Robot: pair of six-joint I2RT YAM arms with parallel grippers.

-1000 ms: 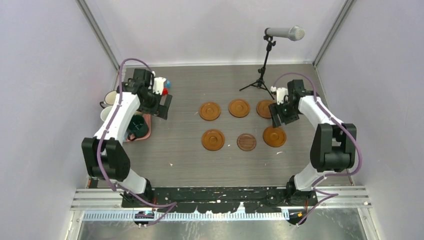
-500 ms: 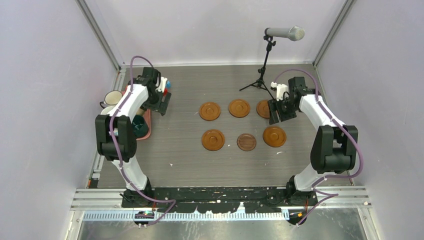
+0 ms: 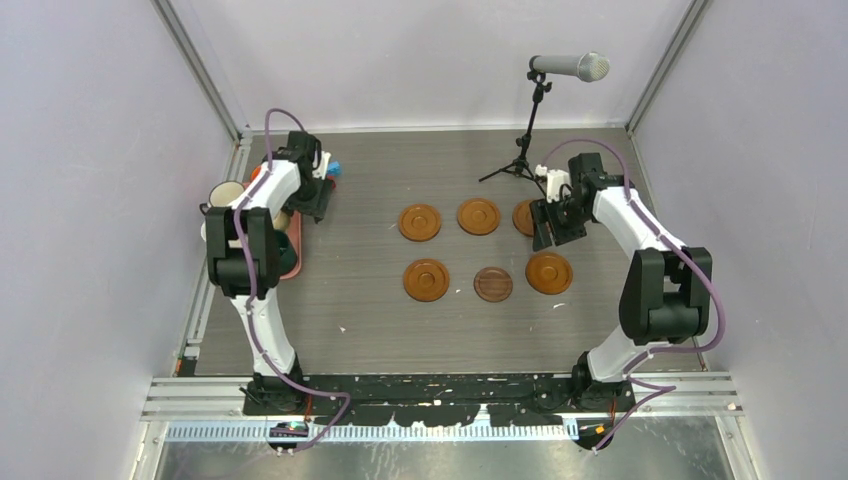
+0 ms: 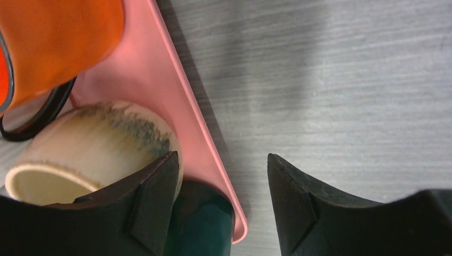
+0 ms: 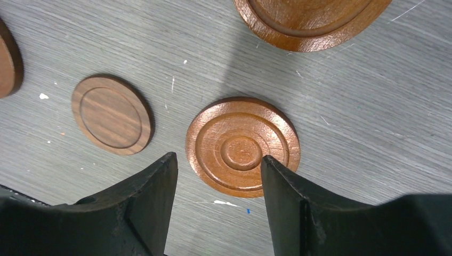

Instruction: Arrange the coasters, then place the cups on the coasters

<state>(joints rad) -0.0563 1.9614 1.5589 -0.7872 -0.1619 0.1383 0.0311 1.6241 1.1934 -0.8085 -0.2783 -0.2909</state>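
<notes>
Several brown coasters lie in two rows mid-table, among them one at the back left [image 3: 420,222], one at the front left [image 3: 426,280] and a darker one [image 3: 493,284]. My right gripper [image 3: 548,225] hangs open over the right end of the rows. In the right wrist view its fingers frame a ringed coaster [image 5: 242,146] on the table below, apart from it. My left gripper [image 4: 223,160] is open over the pink tray's [image 4: 176,101] corner. An orange cup [image 4: 53,42], a beige cup [image 4: 96,144] and a dark green cup [image 4: 202,224] stand in the tray, none gripped.
A microphone on a tripod [image 3: 530,130] stands at the back right. Small coloured toy blocks [image 3: 333,168] sit by the tray's far end. A cream mug [image 3: 225,193] stands left of the left arm. Walls close in on the left, right and back.
The left arm has come down over the tray, and its jaws have narrowed. The right gripper has drifted slightly toward the back row of coasters.
</notes>
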